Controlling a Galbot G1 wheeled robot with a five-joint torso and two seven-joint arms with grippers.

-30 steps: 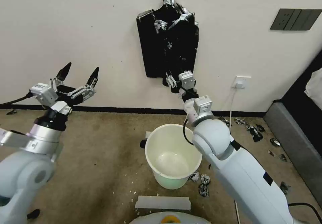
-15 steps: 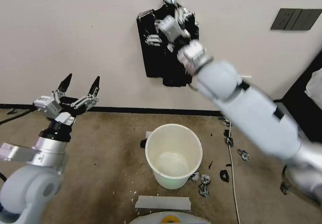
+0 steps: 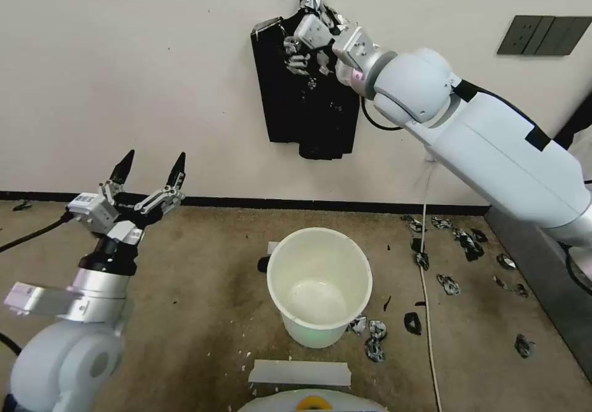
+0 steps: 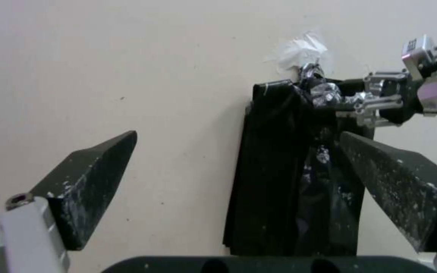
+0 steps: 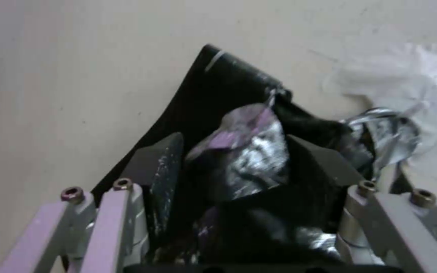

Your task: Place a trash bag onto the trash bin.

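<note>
**Right gripper at the hanging bags, bin waiting on the floor**

Your right gripper [image 3: 300, 47] is up against the top of the bundle of black bags [image 3: 308, 100] on the wall, above and behind the trash bin [image 3: 319, 284]. In the right wrist view its fingers [image 5: 164, 167] stand partly open on either side of a crinkled, silvery-glinting fold of the trash bag [image 5: 251, 151]; they flank the plastic, but you cannot tell whether they have pinched it. The bundle hangs flat against the wall with its long axis vertical, gathered at a taped top [image 4: 299, 53] and falling straight down toward the baseboard [image 3: 246, 202], ending well above it.

Your left gripper [image 3: 150, 168] is held up to the left of the bin, near the wall, fingers spread wide and pointing up, with nothing between them. The left wrist view looks between those fingers at the bundle and the right gripper beside it.

The bin stands upright on the brown carpet [image 3: 197, 301], mouth open upward, with no bag over its rim. Small black plastic scraps [image 3: 462, 242] lie scattered on the carpet to the right of the bin, some just beside its base. A white cable [image 3: 425, 288] runs down to the right of the bin from a wall socket [image 3: 445, 150], and a dark switch panel [image 3: 544, 36] sits high on the wall to the right. A pale flat strip [image 3: 300, 373] lies on the carpet in front of the bin.
</note>
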